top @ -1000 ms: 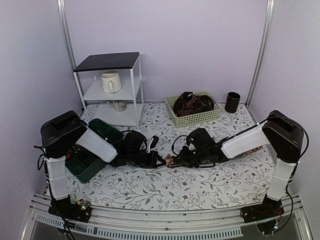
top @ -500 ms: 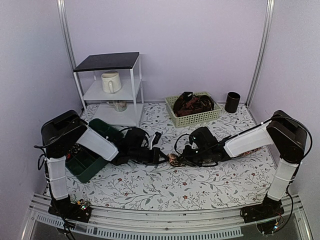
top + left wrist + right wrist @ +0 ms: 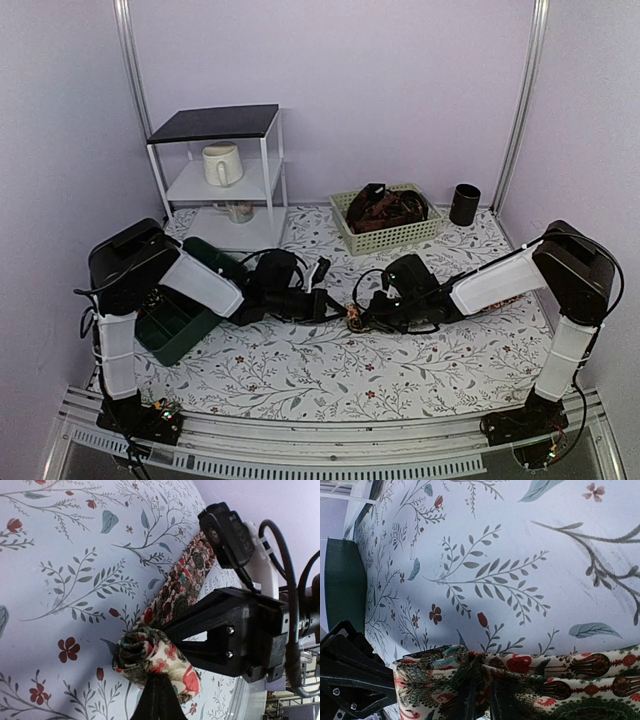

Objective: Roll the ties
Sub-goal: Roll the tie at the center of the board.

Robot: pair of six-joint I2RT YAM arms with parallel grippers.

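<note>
One tie, dark with red and cream patterning, lies on the floral tablecloth, its near end wound into a small coil. My left gripper is shut on that coil from below in the left wrist view. My right gripper is shut on the tie's flat band just beside the coil, the fabric bunched between its fingers. From above, both grippers meet mid-table: left gripper, right gripper, with the coil between them. More ties fill a basket.
The pale green basket stands at the back centre, a black cup to its right. A white shelf unit with a mug is at the back left. A dark green bin sits under the left arm.
Both grippers and the coil have shifted slightly right and away from the near edge. The right jaws have drawn closer together on the fabric.
</note>
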